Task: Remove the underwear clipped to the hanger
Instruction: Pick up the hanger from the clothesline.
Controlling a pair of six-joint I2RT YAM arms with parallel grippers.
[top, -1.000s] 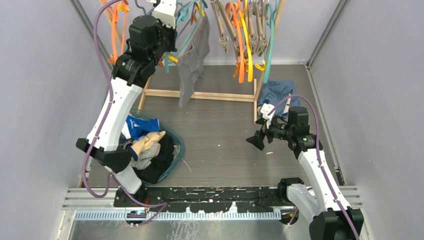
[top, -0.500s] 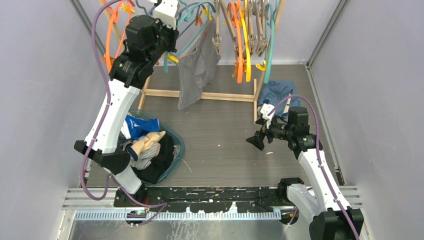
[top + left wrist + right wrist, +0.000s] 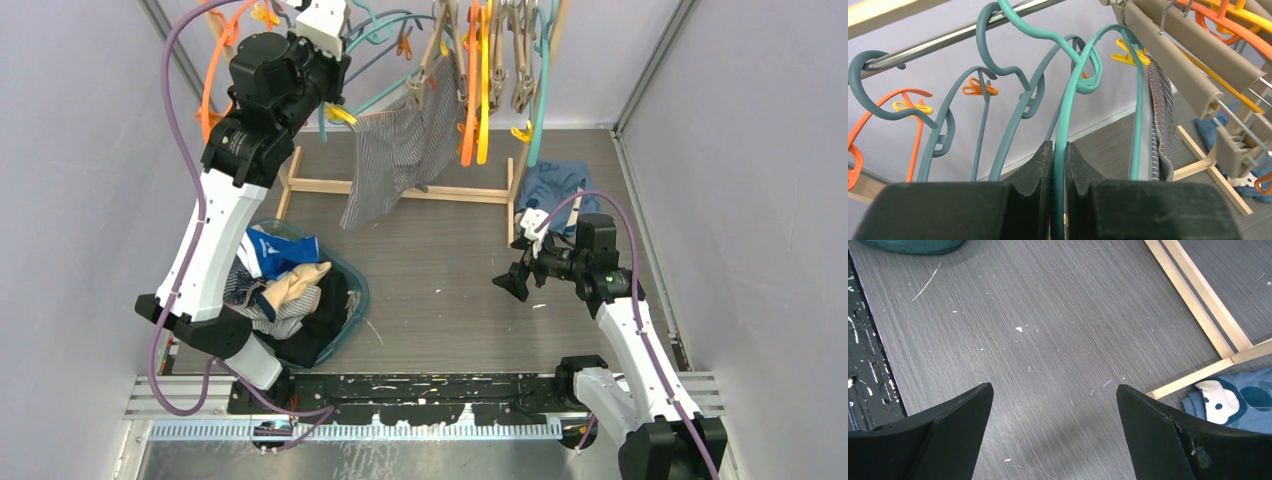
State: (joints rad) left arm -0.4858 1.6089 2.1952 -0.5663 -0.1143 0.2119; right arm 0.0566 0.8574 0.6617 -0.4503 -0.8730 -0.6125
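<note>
Pinching the plastic arm of the teal hanger [image 3: 1064,115] with the left tool [image 3: 1059,165], pressed together on it, high over the far left corner of the tabletop [image 3: 450,290]; with the right tool [image 3: 1054,389] spread wide and empty, low over the near right part. Hanging over the far edge, fixed to that hanger by a yellow clip [image 3: 1132,52]: the striped underwear [image 3: 395,150], its upper right corner lost among other hangers. Probably easy to slip here, because of so smooth a plastic arm between the pads. With a sideways pull, likely to drag the neighbours too, since hooked on the rail [image 3: 948,37] close among other teal hooks. Possible also to stretch the cloth without opening the clip. Standing in the way: beige hangers [image 3: 1173,65] and orange hangers [image 3: 470,100] just beside, the wooden frame [image 3: 450,192] below. Near the left edge a basket [image 3: 358,290] of clothes; at the far right corner a blue printed cloth [image 3: 555,185].
</note>
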